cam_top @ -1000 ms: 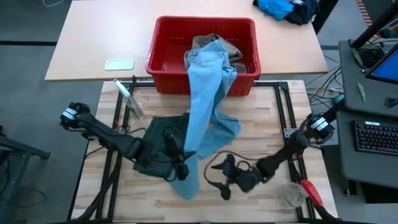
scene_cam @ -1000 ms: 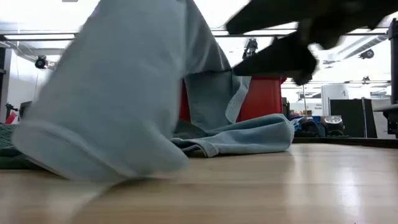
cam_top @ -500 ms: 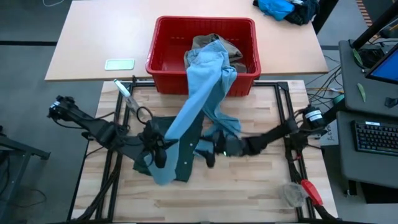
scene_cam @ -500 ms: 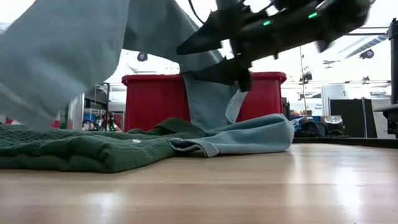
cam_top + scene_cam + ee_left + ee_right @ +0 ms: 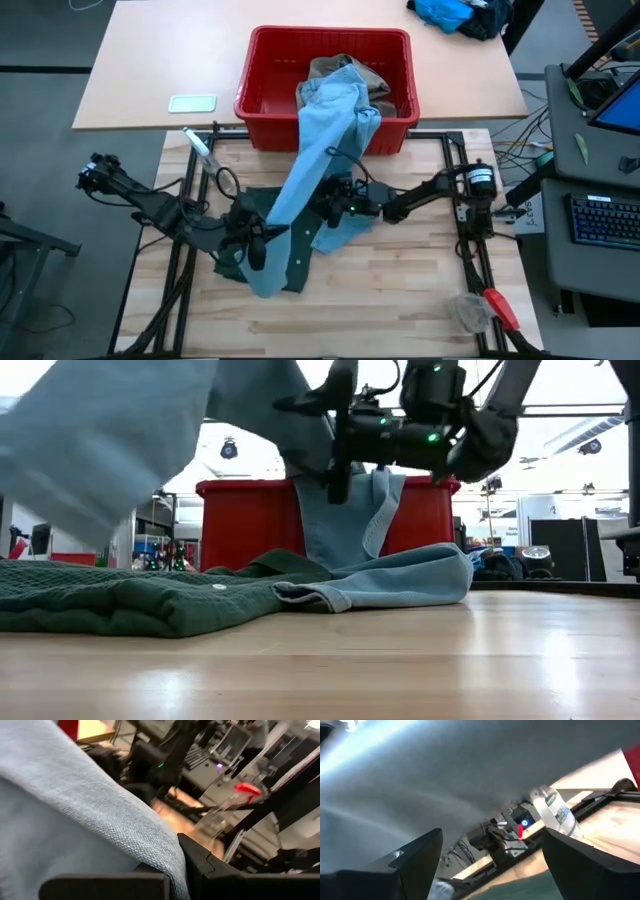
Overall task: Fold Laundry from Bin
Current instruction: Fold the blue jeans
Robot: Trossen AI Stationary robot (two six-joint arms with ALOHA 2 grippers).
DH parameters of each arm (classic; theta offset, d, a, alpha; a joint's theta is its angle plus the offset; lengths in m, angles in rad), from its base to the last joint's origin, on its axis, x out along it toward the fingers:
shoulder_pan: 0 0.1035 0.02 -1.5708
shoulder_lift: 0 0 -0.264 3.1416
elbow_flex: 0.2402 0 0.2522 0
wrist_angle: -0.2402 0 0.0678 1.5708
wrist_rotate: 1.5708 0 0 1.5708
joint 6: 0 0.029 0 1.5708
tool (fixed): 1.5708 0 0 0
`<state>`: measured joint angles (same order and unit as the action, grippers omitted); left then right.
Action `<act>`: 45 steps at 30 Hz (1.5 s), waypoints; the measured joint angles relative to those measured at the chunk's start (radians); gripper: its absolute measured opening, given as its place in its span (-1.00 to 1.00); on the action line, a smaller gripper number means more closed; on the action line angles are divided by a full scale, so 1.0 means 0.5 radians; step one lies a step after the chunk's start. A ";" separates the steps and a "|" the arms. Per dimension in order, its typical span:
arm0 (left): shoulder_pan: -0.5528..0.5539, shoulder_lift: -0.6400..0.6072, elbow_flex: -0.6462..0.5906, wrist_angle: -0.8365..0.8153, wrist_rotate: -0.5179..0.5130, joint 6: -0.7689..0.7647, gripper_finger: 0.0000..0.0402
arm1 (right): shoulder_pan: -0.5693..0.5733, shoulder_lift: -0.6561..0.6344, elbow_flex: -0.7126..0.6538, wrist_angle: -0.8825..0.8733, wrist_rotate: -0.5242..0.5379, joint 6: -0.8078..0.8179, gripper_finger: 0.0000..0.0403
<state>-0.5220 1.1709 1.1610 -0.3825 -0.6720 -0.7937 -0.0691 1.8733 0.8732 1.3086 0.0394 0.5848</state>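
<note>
Light blue denim trousers are seen hanging out of the red bin, with one end still inside it on a khaki-taupe piece and the long part stretched down over the front rim to the wooden table. The lower end of the trousers is held above the table by the left gripper, whose jaws are pressed together on the denim; in the left wrist view the cloth is seen draped over the dark fingers. A dark green buttoned top is lying flat on the table under the raised denim, and a folded part of the trousers is resting on the table beside it. The right gripper is placed at the middle of the hanging trousers, close to the cloth, with its jaws spread wide and nothing gripped between them. A clear plastic bottle is lying near the left edge of the table, and a bright blue cloth heap is seen on the far table.
</note>
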 joint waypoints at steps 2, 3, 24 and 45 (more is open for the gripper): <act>-0.003 0.029 -0.002 0.119 0.000 0.042 -1.00 | -0.005 0.089 0.078 0.001 -0.029 -0.029 0.61; -0.003 0.039 -0.001 0.161 0.006 0.055 -1.00 | -0.007 0.137 0.120 0.032 -0.064 -0.064 0.61; -0.186 0.041 0.005 0.115 0.021 -0.076 -1.00 | 0.196 0.431 0.624 0.458 -1.043 0.035 -0.08; -0.187 0.169 -0.018 -0.903 0.141 -0.558 -1.00 | 0.741 -0.283 0.056 -1.293 0.017 -0.173 -0.95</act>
<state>-0.6155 1.2555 1.1522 -0.8341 -0.6014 -1.0725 0.3013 1.7316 0.9011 0.6621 0.0481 0.4981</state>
